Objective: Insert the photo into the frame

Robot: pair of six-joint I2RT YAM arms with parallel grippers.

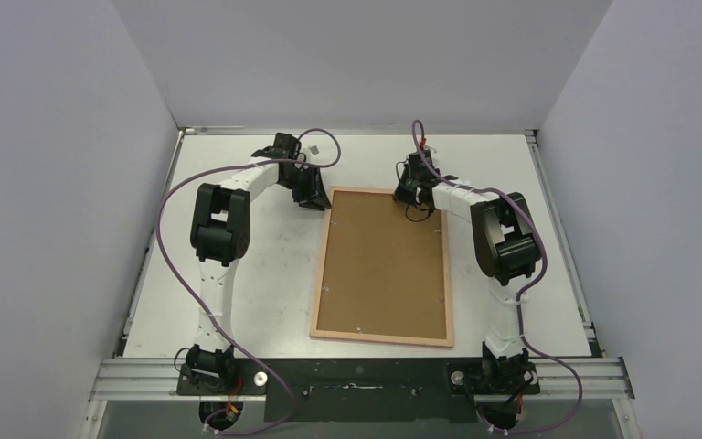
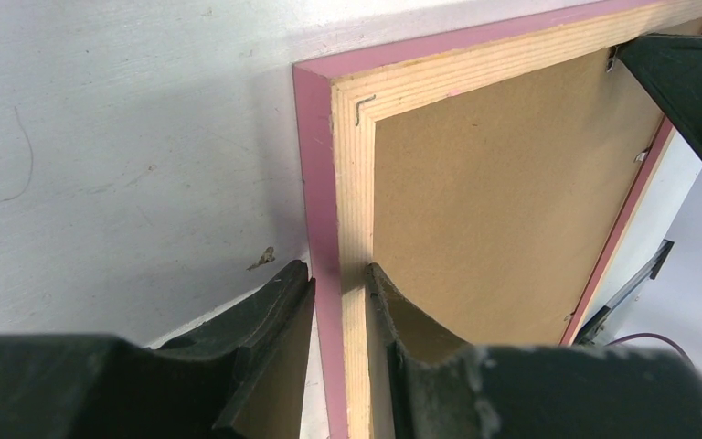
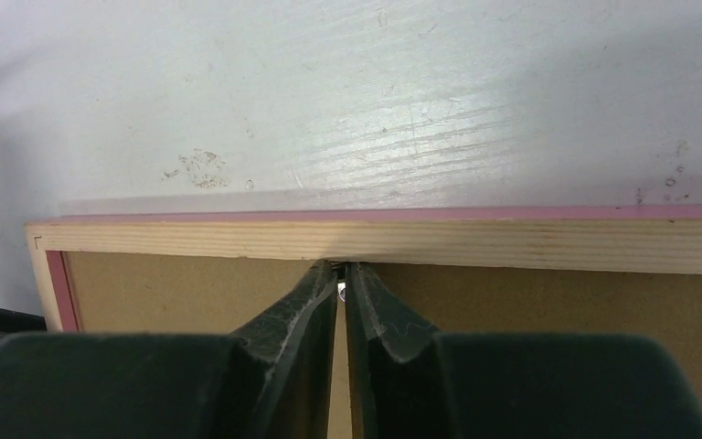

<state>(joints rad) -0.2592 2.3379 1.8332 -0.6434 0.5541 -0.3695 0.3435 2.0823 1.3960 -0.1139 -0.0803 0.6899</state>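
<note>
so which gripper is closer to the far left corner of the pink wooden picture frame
Left. The left gripper straddles the left rail of the pink wooden picture frame just beside that corner; the right gripper is at the far rail, farther along.

The frame lies back up on the desk with the backing board set inside it. The left end effector straddles the frame's left rail, one finger outside it over the desk and the other inside it over the board; the frame's far-left corner is ahead of the fingertips. The right end effector is down on the board at the inner edge of the far rail with a small clip between its fingertips, the rail just ahead of them and the desk beyond.
</note>
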